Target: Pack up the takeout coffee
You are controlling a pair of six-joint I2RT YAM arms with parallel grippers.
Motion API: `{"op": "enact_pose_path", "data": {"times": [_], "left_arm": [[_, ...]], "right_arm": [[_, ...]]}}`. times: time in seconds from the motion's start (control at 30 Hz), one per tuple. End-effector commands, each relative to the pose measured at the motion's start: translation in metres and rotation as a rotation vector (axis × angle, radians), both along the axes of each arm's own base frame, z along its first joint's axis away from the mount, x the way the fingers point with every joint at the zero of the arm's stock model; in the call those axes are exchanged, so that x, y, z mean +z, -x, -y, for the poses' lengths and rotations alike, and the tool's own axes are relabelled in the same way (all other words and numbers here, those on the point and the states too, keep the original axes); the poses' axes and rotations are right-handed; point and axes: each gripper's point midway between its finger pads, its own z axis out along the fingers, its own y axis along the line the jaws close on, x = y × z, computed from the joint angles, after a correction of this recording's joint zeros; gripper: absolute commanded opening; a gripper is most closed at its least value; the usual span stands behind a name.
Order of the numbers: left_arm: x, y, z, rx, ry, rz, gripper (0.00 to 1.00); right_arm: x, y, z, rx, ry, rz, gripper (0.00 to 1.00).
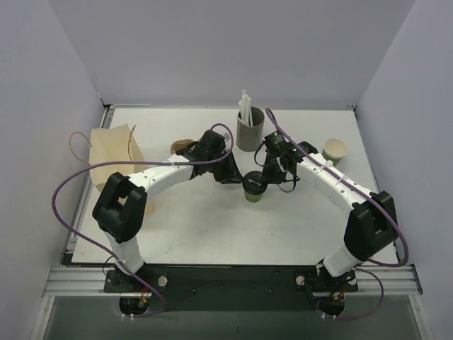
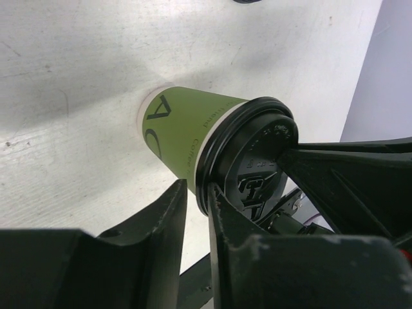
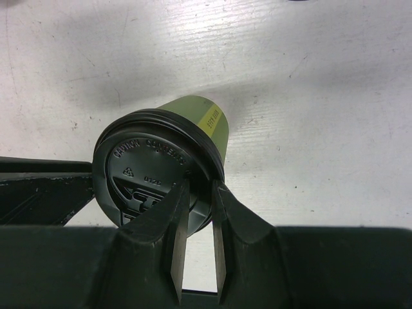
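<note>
The green coffee cup (image 1: 255, 193) stands upright at the middle of the table (image 1: 212, 230), long axis vertical, black lid (image 1: 254, 183) on top, base on the table. The left gripper (image 2: 198, 193) and the right gripper (image 3: 199, 187) meet it from opposite sides, each with a narrow gap straddling the lid's rim; I cannot tell whether either pinches it
</note>
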Motion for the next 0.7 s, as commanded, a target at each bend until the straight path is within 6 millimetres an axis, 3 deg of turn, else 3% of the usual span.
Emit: {"op": "enact_pose_path", "data": {"times": [0.0, 0.17, 0.3, 0.43, 0.67], "left_arm": [[-0.093, 0.057, -0.028, -0.092, -0.274, -0.167, 0.33], [-0.074, 0.051, -0.01, -0.122, -0.18, -0.139, 0.36], [-0.07, 0.051, -0.002, -0.128, -0.137, -0.148, 0.31], [-0.086, 0.059, -0.004, -0.126, -0.16, -0.182, 0.25], [-0.124, 0.078, -0.04, -0.088, -0.367, -0.246, 0.2]], "right_arm": [[-0.055, 0.052, 0.006, 0.032, 0.07, -0.25, 0.15], [-0.054, 0.051, 0.003, 0.033, 0.061, -0.25, 0.15], [-0.055, 0.052, 0.002, 0.033, 0.052, -0.259, 0.15], [-0.057, 0.054, 0.001, 0.033, 0.044, -0.267, 0.15], [-0.062, 0.058, 0.0, 0.028, 0.038, -0.279, 0.15]]}}
